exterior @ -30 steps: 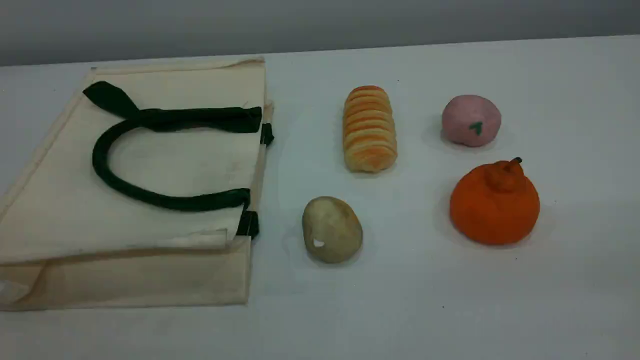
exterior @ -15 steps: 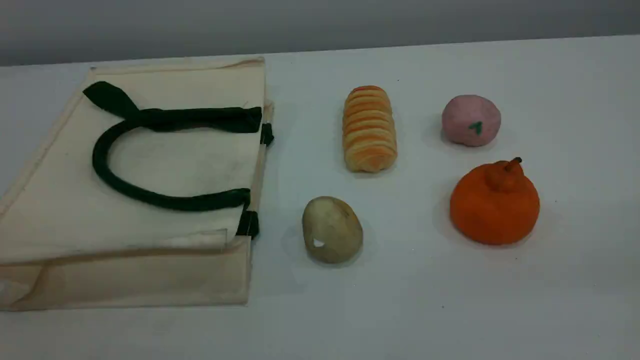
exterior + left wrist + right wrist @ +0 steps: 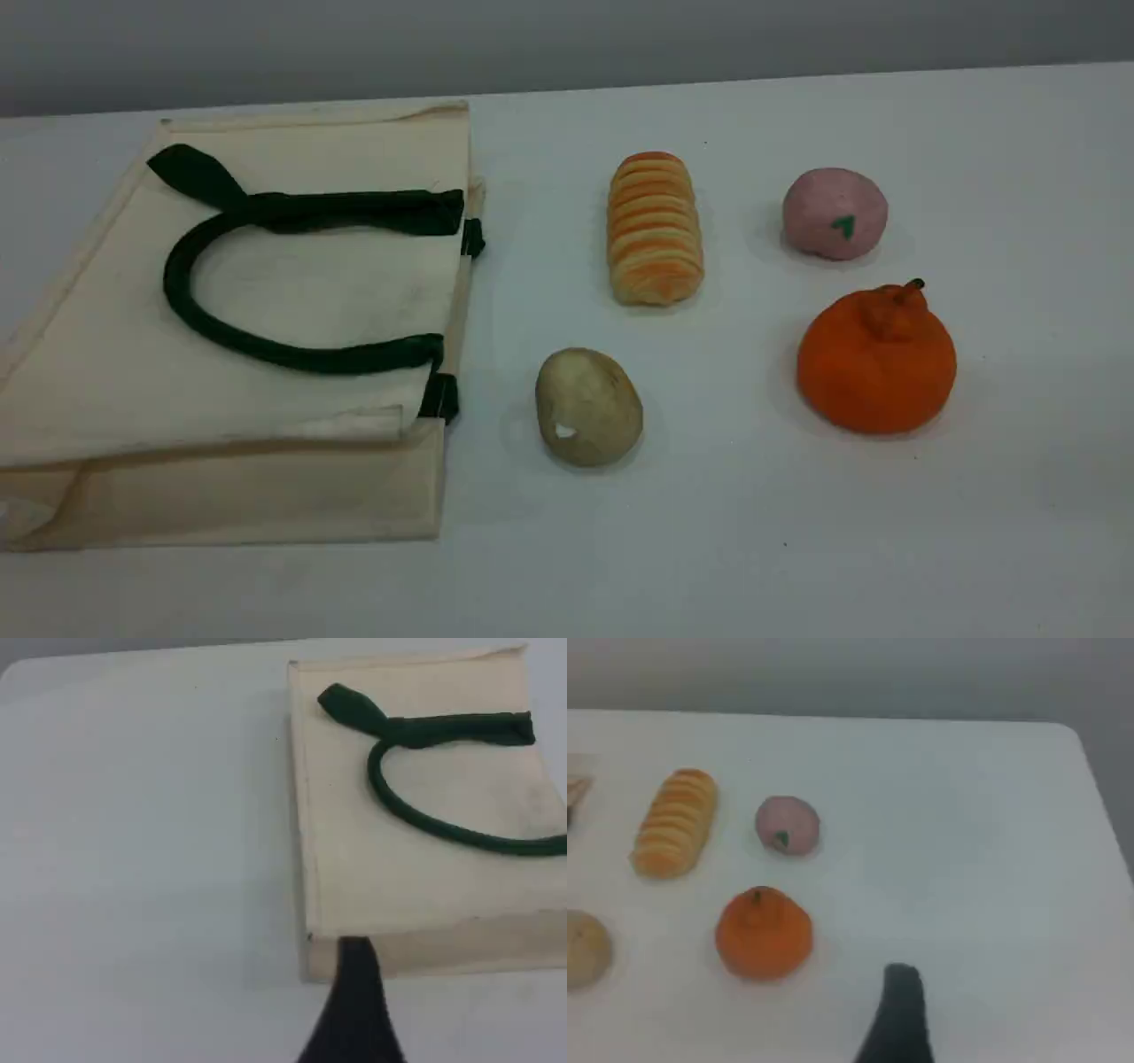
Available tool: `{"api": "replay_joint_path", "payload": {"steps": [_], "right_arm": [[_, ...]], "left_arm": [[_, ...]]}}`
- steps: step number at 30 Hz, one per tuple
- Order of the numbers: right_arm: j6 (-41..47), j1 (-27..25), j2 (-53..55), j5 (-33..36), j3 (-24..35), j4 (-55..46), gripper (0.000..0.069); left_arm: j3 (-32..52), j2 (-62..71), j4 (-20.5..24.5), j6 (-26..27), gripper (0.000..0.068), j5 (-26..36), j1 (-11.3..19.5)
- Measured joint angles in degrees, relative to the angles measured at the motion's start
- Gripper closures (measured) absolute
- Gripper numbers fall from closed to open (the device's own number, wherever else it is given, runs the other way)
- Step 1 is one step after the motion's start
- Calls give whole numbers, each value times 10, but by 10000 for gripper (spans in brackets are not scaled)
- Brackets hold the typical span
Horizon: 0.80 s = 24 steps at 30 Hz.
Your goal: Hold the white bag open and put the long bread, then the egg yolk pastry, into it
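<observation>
Left hand (image 3: 357,961), open and holding nothing, hangs by the 7 o'clock corner of the white bag (image 3: 310,292), which lies flat on the tabletop (image 3: 709,532), mouth toward 3 o'clock. Nothing has shifted in the last second. At 1 o'clock of the egg yolk pastry (image 3: 588,407) lies the long bread (image 3: 655,229), both untouched. Right hand (image 3: 901,983), likewise open, hovers at 4 o'clock of them. The task looks unstarted; opening the bag probably comes first.

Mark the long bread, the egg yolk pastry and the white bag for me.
long bread (image 3: 655,229), scene view, middle of its ridged top
egg yolk pastry (image 3: 588,406), scene view, centre of its smooth body
white bag (image 3: 337,292), scene view, bare cloth of its upper face
</observation>
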Motion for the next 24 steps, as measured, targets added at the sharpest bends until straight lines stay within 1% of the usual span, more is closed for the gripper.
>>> {"api": "replay_joint_path", "payload": {"steps": [2,5,8,11,13,19,22,24], "right_arm": [[0,9,0,0,0,0,131],[12,23,0,-1,-2,0,131],[48,38,8,-27,-20,-7,131],[74,50,56,-75,-50,-8,131],[80,58,95,-88,-77,-8,131],[80,61,228,-105,-154,-1,131],[80,61,291,-139,-171,-1,131],[79,61,328,-147,-173,0,131]], "left_arm": [[0,0,0,0,156,0,-2],[-3,11,0,-18,156,-1,-18],[-20,39,36,-64,156,-32,-35],[-48,89,75,-107,156,-63,-40],[-72,136,98,-125,156,-71,-40],[-151,306,101,-137,156,-69,-40],[-191,405,101,-140,156,-75,-40],[-213,477,101,-144,156,-82,-40]]}}
